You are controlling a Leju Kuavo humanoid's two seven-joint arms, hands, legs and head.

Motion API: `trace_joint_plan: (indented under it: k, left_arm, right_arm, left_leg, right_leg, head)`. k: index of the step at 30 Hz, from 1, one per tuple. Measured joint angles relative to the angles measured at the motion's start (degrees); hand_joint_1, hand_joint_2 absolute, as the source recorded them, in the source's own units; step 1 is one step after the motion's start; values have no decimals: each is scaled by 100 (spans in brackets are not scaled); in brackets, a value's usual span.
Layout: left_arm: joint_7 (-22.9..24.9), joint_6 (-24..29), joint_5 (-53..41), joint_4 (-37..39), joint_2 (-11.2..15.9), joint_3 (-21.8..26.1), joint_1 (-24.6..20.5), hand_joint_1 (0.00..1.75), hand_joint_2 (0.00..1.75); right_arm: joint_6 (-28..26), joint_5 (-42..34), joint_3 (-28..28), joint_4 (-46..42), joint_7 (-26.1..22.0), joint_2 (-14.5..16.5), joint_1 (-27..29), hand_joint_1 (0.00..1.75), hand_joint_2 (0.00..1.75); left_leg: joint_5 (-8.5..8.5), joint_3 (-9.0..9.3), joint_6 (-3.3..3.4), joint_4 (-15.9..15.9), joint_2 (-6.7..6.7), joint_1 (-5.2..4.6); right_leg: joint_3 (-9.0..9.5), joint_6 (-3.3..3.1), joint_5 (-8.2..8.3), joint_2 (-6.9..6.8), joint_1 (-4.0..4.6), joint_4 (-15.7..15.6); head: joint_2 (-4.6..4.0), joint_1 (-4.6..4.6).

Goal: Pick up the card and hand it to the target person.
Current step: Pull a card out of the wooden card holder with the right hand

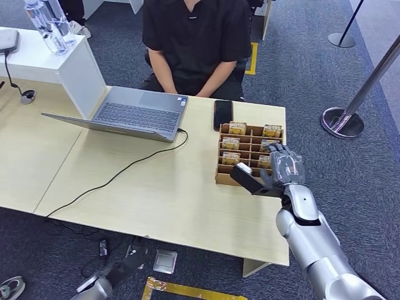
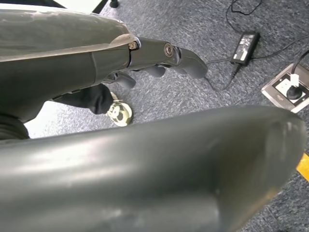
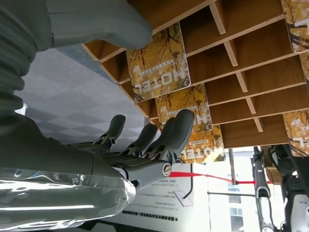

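A wooden card rack (image 1: pixel 224 179) stands on the table's right part, with yellow-brown hotel cards (image 1: pixel 237 128) lying in several of its slots. My right hand (image 1: pixel 284 165) hovers over the rack's right side with its fingers apart and nothing in it. In the right wrist view the fingers (image 3: pixel 177 131) reach close to the nearest cards (image 3: pixel 160 63) in the rack (image 3: pixel 255 48); I cannot tell whether they touch. My left hand (image 1: pixel 97 289) hangs below the table's front edge; its fingers (image 2: pixel 171 53) are loosely stretched over the carpet and hold nothing. A person in a black shirt (image 1: pixel 195 37) sits behind the table.
An open grey laptop (image 1: pixel 137 112) with a black cable lies mid-table, and a black phone (image 1: pixel 222 114) sits just behind the rack. Water bottles (image 1: pixel 49 25) stand on a white ledge at the far left. A stanchion base (image 1: pixel 342 122) is on the carpet to the right.
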Motion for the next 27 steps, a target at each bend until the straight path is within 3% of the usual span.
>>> trace_joint_plan:
  k: [20, 27]
  left_arm:
    - [7, -1, -37, 0, -26, 0, -2, 0, 0]
    - [7, -2, -42, 0, -30, 0, -3, 0, 0]
  right_arm:
    - [185, 206, 57, 39, 213, -2, -8, 44, 175]
    - [240, 286, 136, 56, 298, -3, -13, 50, 175]
  left_leg:
    - [0, 0, 0, 0, 0, 0]
    - [0, 0, 0, 0, 0, 0]
  right_leg:
    - [0, 0, 0, 0, 0, 0]
    - [1, 0, 0, 0, 0, 0]
  head:
    - [0, 1]
    - [0, 1]
